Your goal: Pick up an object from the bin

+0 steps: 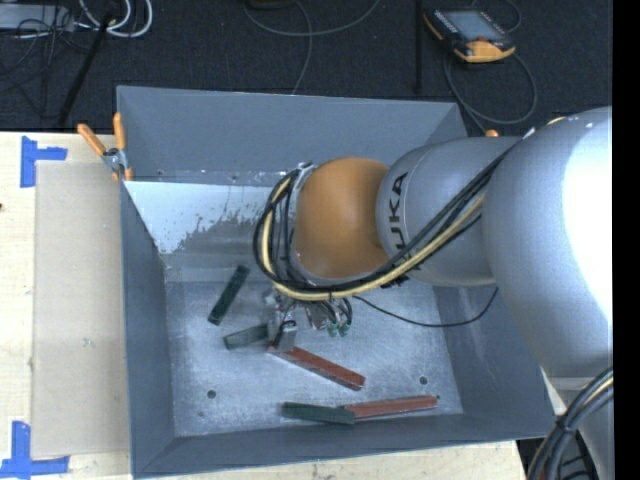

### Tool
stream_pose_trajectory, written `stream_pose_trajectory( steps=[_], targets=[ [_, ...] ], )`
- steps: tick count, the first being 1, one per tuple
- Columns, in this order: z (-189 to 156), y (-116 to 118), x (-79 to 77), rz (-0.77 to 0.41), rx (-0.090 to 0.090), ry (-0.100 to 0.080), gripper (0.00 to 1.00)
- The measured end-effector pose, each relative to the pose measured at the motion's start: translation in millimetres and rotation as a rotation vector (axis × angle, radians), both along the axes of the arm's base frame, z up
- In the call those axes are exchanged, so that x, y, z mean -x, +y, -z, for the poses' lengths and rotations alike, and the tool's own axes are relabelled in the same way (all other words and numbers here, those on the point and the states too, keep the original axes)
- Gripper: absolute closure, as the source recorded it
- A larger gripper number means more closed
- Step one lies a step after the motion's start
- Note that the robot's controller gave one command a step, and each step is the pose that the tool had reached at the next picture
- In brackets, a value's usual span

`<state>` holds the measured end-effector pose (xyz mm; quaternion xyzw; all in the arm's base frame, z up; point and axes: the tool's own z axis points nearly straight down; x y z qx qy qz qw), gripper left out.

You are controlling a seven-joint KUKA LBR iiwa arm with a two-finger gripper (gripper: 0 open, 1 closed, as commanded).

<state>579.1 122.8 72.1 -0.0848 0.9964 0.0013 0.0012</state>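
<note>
My gripper (283,329) hangs low over the bin floor, left of the middle, and most of it is hidden under the arm's orange cover. Its tip is at the right end of a short dark green stick (244,339) and at the upper left end of a red-brown stick (322,367) that slants down to the right. Whether it touches either stick is hidden. Another dark green stick (227,296) lies tilted a little to the upper left of the gripper.
Near the bin's front wall lie a dark green stick (318,414) and a red-brown stick (393,406), end to end. The arm and its cables cover the bin's right and back parts.
</note>
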Motion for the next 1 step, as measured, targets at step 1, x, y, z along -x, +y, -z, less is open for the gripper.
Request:
stream_pose_trajectory(
  steps=[1],
  targets=[
    [-132.2, 8.0, -0.9, 0.016, 0.0, -0.007, 1.0]
  ],
)
